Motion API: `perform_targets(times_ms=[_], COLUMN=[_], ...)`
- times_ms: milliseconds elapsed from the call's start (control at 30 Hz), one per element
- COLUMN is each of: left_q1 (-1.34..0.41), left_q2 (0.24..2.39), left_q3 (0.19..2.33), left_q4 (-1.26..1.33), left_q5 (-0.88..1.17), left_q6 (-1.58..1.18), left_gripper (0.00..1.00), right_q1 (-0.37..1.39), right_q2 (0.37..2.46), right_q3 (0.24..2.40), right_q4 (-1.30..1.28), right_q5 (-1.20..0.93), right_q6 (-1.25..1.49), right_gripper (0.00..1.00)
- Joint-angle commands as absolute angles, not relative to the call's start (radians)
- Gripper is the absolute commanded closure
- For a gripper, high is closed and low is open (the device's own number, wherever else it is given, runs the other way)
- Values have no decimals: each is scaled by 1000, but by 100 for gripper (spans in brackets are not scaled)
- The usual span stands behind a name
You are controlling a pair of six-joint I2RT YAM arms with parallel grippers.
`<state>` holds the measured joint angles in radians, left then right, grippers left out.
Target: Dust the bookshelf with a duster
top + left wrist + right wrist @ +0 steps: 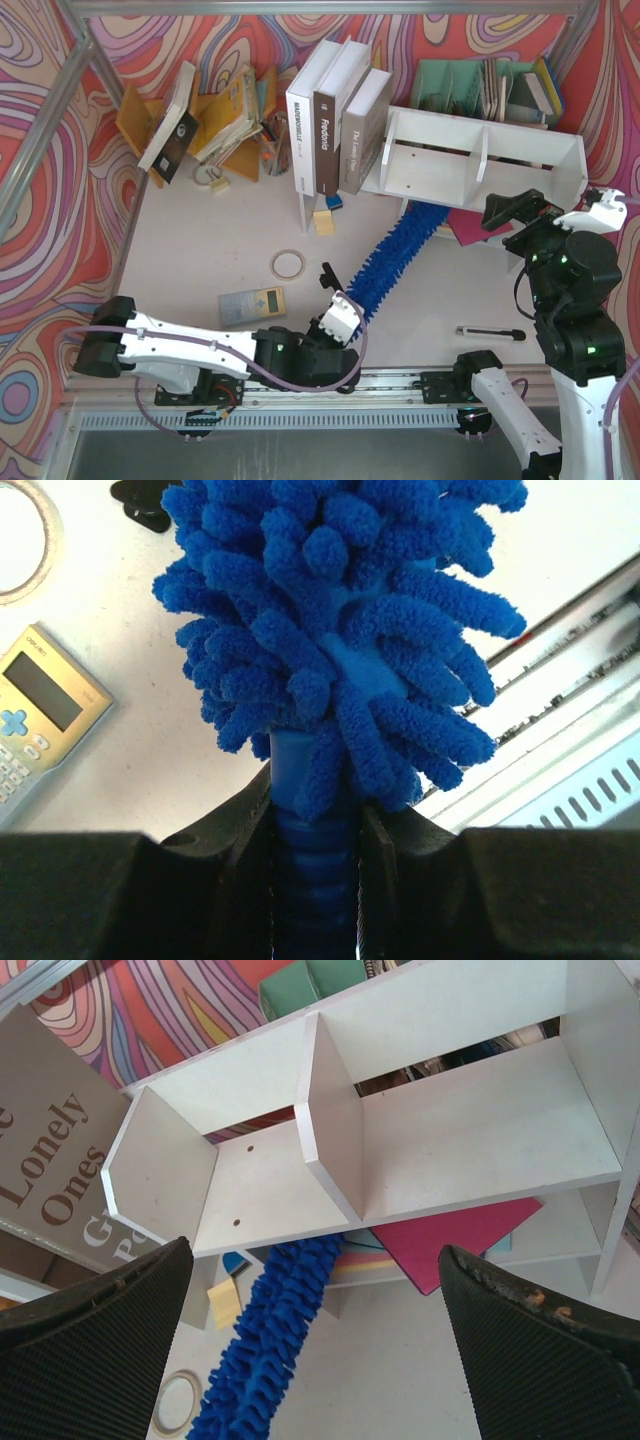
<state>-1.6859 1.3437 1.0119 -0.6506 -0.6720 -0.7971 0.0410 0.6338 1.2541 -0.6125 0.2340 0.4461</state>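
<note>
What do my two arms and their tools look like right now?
Left arm and right arm: white links, black joints; a lilac cable runs along the left, green lights dot the right. Left tool and right tool: black fingers, the right's finely ribbed.

white-and-black arms [165,338], lilac cables [143,405], ribbed black pincer pads [90,1345]
</note>
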Motion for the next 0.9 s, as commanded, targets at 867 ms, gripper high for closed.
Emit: perform_targets(times_ms=[867], left_q1=[-1497], left_q2=[1696], left_q3=[1434], left_q4=[-419], left_q5=[-496], left_q6=[-507], left_gripper=[100], right_q1=[42], right_q2=[628], right_q3=[1246], right_q4=[-604], right_q5=[238], right_q6=[442], right_gripper=[1])
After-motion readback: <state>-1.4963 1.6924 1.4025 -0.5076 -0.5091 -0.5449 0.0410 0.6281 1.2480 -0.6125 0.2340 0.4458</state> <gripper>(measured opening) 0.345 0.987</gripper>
